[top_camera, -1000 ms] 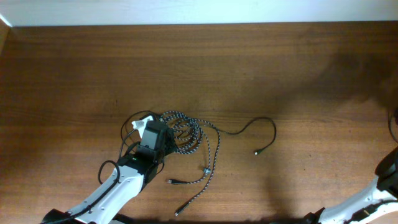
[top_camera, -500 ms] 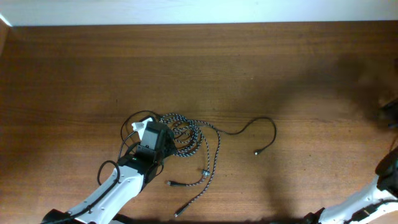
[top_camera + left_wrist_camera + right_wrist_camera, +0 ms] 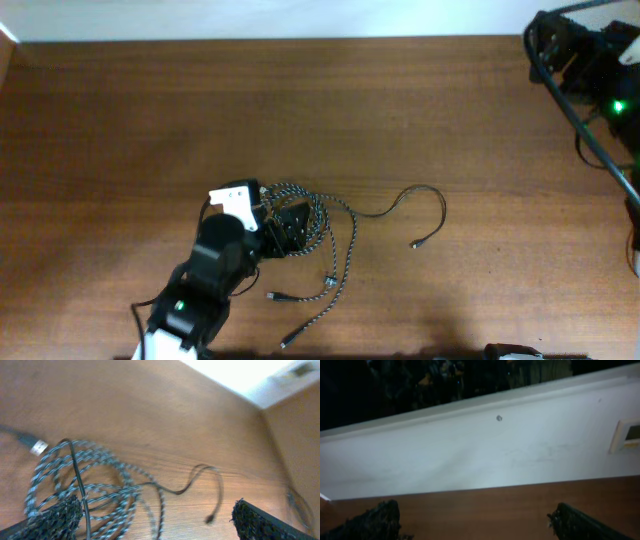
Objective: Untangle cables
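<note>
Lying on the wooden table (image 3: 120, 120), a little left of its middle, the braided black-and-white cable (image 3: 310, 205) is seen wound into a loose coil, with two strands trailing toward the near edge. The thinner plain black cable (image 3: 425, 189) is tangled into that coil and is carried out to the right in an arc, its small plug (image 3: 413, 245) laid well apart from the coil. The left gripper (image 3: 283, 228) is held well above the coil. In the left wrist view its jaws are spread wide, the coil is seen between them, and nothing is clamped. A metal USB plug (image 3: 37, 447) is seen at the coil's edge. The right gripper (image 3: 475, 522) is found at the far right corner, well apart from the cables, its jaws parted wide with nothing between them.
</note>
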Controlling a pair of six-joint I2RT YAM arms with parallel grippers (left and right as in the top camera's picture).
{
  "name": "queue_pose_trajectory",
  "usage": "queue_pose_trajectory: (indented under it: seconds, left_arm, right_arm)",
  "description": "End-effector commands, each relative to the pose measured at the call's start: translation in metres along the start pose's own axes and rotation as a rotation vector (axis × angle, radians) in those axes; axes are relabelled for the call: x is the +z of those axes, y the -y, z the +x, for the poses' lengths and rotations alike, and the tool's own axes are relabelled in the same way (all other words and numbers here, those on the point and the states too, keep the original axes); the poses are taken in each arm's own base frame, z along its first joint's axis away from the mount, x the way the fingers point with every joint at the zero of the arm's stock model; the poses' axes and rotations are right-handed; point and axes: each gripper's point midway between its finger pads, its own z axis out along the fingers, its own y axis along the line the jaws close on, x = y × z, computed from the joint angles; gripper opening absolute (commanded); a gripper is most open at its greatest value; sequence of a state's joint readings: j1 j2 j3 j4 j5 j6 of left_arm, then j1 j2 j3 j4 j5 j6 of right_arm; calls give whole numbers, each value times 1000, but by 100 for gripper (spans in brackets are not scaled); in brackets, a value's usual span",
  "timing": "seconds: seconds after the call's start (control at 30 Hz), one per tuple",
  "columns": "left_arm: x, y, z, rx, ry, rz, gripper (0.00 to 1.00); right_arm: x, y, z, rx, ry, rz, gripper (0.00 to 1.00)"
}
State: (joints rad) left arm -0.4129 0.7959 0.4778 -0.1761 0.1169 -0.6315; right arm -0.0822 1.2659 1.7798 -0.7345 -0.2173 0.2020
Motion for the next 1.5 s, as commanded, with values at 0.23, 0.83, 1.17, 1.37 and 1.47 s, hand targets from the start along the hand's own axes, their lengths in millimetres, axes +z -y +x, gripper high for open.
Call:
queue_pose_trajectory:
  seconds: [0.23,0.83,1.17,1.37,1.47]
  left_arm:
    - [-30,4,5,-333,4,1,99]
    - [75,-55,49,-848,49,-340,5]
    - [15,150,-81,-171,323,711,0]
    - [-28,174,-101,-377,257,981,0]
    - [-52,185,-108,-213,365,1061,0]
  right_arm:
    - [-121,-24,15,-104,252,-39,99]
    - [-149,-28,73,-97,368,-126,99]
    - [-109,-21,137,75,158,-190,99]
    - [-36,-28,186,230,-113,-325,99]
    - [9,-31,96,396,203,-437,100]
